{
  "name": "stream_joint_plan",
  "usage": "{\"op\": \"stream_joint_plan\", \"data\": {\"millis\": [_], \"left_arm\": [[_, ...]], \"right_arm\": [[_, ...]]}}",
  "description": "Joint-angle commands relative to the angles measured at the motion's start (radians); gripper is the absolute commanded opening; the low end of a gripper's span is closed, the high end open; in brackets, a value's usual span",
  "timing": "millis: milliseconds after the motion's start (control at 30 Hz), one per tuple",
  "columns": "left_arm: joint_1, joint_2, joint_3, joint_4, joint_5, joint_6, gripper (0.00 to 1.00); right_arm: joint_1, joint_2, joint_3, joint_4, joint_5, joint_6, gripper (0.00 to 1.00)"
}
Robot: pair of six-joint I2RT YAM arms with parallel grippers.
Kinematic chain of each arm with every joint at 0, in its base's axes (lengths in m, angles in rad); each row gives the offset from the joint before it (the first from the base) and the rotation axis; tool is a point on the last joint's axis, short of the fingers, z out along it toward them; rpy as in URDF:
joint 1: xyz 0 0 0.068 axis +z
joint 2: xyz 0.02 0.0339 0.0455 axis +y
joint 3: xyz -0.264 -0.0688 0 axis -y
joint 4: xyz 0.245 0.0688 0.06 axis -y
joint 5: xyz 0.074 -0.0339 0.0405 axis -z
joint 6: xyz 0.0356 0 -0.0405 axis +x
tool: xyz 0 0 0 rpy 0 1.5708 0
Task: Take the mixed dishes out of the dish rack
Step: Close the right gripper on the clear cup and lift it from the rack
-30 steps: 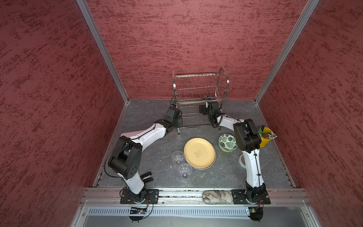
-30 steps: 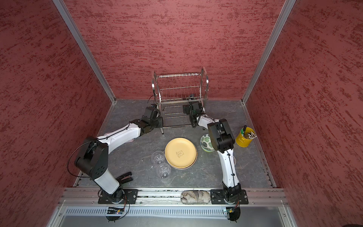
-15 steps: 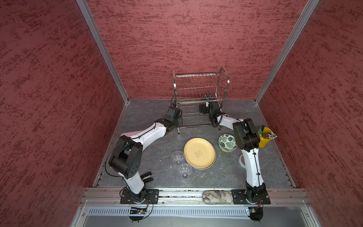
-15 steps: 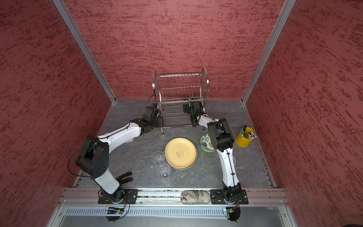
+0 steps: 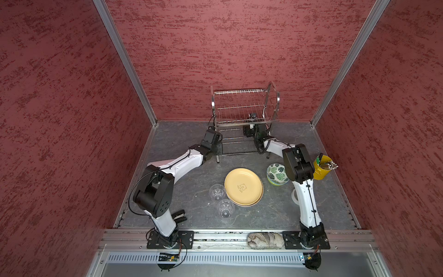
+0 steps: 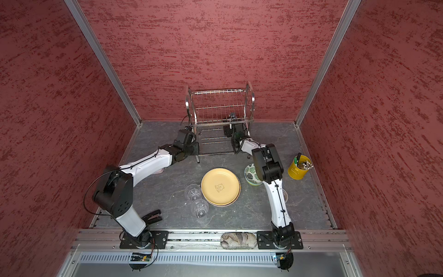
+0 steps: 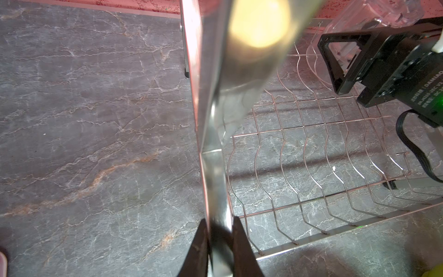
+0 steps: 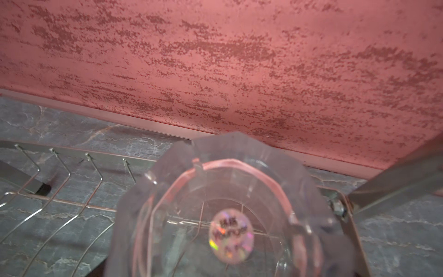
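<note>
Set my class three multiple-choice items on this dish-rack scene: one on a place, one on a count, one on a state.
1. In both top views, where is the leaf bowl relative to the yellow plate?
A) left of it
B) on top of it
C) right of it

2. How many tumblers stand at that plate's left edge?
A) one
B) two
C) four

3. The left gripper is:
A) shut on a post of the rack
B) open in the air
C) holding a bowl

Answers
1 C: the bowl lies just beyond the plate's right edge.
2 B: two clear glasses stand side by side there.
3 A: the left wrist view shows it pinching the steel post.
</note>
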Motion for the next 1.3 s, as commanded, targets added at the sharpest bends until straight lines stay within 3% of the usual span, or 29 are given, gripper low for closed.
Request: {"op": "stream_joint_plan", "data": {"millis": [0,467,1000,1200,1267], "left_arm": [[-0.020,0.014,0.020,-0.052,0.060,0.065,0.09],[-0.009,0.024,0.042,-0.052,0.097,0.015,0.09],[0.008,-0.005,0.031,-0.033,0.117,-0.056,0.15],[0.003,-0.027,0.022,-0.022,0.113,-0.067,0.25],[-0.001,-0.041,0.016,-0.018,0.108,-0.068,0.36]], "right_arm": [[-0.011,-0.003,0.008,0.004,-0.028,-0.001,0.73],[-0.009,-0.223,-0.247,0.088,-0.207,0.196,0.46],[0.019,-0.462,-0.551,0.250,-0.446,0.513,0.39],[0.027,-0.534,-0.636,0.306,-0.488,0.610,0.38],[0.031,-0.563,-0.666,0.325,-0.502,0.640,0.37]]}}
